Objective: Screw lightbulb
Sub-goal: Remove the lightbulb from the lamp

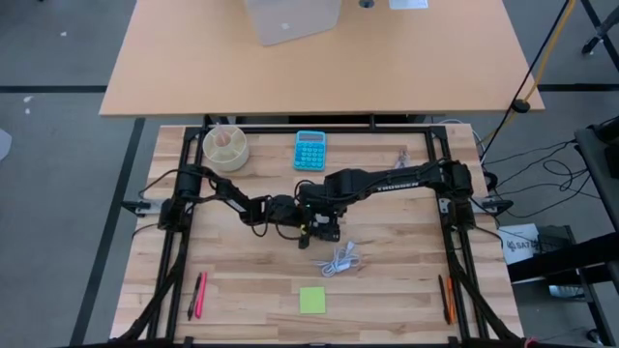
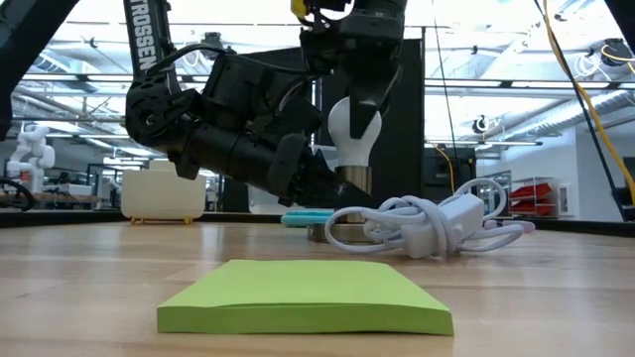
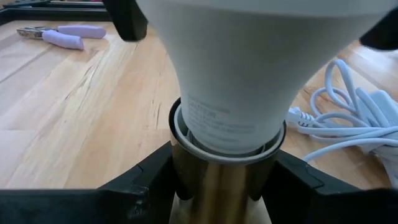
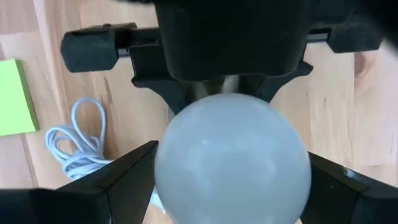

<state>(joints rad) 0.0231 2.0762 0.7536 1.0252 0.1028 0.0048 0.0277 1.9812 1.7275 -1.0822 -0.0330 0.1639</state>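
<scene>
Lightbulb (image 2: 354, 127), white, upright in socket (image 2: 352, 181)

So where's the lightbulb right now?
Near the middle of the table, the lightbulb stands upright in a brass socket. The right end effector grips its globe from above, the left end effector clamps the socket, and a white cord lies beside.
</scene>
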